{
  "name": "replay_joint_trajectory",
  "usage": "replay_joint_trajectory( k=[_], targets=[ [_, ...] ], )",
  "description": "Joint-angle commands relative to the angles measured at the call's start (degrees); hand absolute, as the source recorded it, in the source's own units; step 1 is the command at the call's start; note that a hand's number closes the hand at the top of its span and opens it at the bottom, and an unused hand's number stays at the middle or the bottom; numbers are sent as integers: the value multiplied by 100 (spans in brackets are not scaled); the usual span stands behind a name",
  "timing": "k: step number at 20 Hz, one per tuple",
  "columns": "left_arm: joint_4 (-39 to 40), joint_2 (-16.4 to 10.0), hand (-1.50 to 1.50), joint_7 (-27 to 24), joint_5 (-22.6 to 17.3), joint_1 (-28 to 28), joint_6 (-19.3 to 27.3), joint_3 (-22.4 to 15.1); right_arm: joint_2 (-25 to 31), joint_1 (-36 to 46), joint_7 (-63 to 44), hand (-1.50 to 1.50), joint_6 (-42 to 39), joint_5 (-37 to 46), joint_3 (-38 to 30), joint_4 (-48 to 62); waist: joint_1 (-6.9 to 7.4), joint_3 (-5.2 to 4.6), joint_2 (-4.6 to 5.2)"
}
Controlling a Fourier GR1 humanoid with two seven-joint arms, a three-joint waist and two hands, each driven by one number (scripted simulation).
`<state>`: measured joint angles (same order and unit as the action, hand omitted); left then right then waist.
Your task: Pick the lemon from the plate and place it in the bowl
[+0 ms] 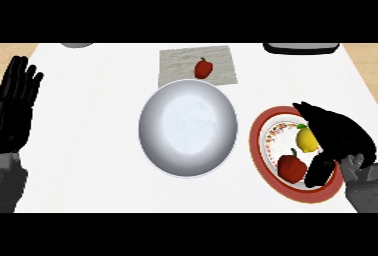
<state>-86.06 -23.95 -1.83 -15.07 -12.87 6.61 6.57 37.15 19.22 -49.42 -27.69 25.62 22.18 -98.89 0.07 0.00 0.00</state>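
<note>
A yellow lemon (307, 140) lies on a red-rimmed patterned plate (264, 131) at the right of the counter, beside a red bell pepper (291, 167). My right hand (341, 140) hangs over the plate's right half, fingers curved above the lemon and thumb low by the pepper, partly hiding both. Whether the fingers touch the lemon I cannot tell. A wide grey bowl (188, 127) sits in the middle of the counter, left of the plate. My left hand (18, 102) rests open at the left edge, fingers up.
A second small red pepper (203, 68) lies on a grey cloth (221, 60) behind the bowl. A dark object (301, 48) sits at the back right, and a grey one (77, 45) at the back left.
</note>
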Motion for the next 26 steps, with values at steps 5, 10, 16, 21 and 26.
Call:
replay_joint_trajectory(
  k=[5,10,16,21,26],
  targets=[
    [34,139,0,102,177,-88,-125,150,-197,-534,928,-150,180,888,-405,582,-6,1,0],
    [168,193,0,-135,270,13,-309,228,-301,-804,1756,-150,502,1236,-560,954,-7,2,2],
    [756,271,0,-382,337,-345,-434,471,-400,-753,2258,-150,255,1461,-877,974,-29,0,4],
    [-453,560,0,204,570,176,-123,200,-670,-563,2377,-150,236,1840,-1065,1641,9,1,-5],
    [391,445,0,-176,568,-217,-405,445,-985,-18,2948,-150,614,2326,-1043,3042,25,2,14]
  ],
)
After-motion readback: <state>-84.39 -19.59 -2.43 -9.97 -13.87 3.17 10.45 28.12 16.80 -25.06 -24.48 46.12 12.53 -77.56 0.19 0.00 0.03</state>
